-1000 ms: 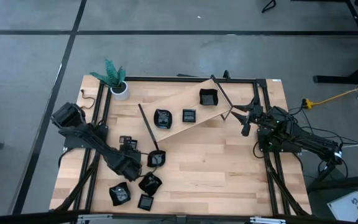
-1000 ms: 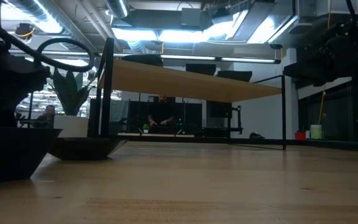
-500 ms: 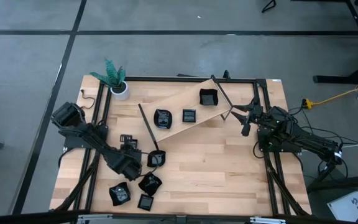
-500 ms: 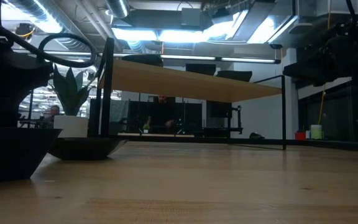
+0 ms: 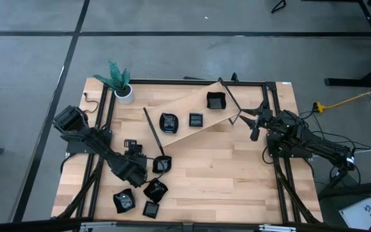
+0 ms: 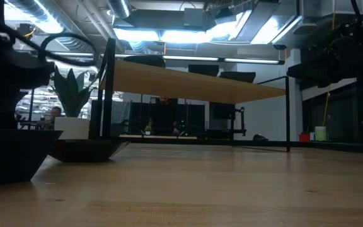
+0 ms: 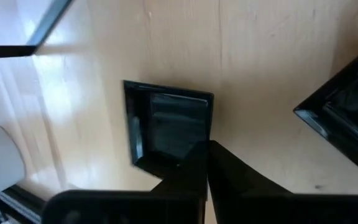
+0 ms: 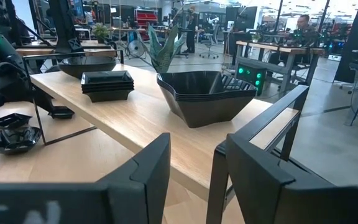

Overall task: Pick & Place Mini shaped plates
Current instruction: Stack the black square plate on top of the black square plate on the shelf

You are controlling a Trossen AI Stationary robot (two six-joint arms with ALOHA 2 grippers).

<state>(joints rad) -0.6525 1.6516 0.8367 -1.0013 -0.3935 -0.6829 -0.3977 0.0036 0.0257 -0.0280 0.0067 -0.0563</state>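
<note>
Several glossy black mini plates lie on the wooden table near its front left: a small square one (image 5: 131, 146), one beside it (image 5: 161, 164) and others nearer the front edge (image 5: 155, 189). Three more plates (image 5: 196, 120) sit on a raised wooden board. My left gripper (image 5: 134, 156) points steeply down at the square plate (image 7: 169, 124) and is shut on it. My right gripper (image 5: 255, 126) hovers level by the board's right end; its fingers (image 8: 194, 168) stand open with nothing between them. My left gripper pinches the square plate's rim (image 7: 188, 149) near one corner between its two fingers (image 7: 222, 171). The fingers slant down onto it from the table's left and near side. The plate lies flat on the table, its hollow side up.
The raised board (image 5: 185, 132) runs slantwise on a black frame across the table's far half. A white pot with a green plant (image 5: 123, 91) stands at the far left corner. Black frame bars (image 5: 102, 122) border the table. Bare wood (image 5: 224, 174) lies at the centre right.
My left gripper has shut on the square plate's rim while the arm stayed in place. The plate has kept its spot on the table.
</note>
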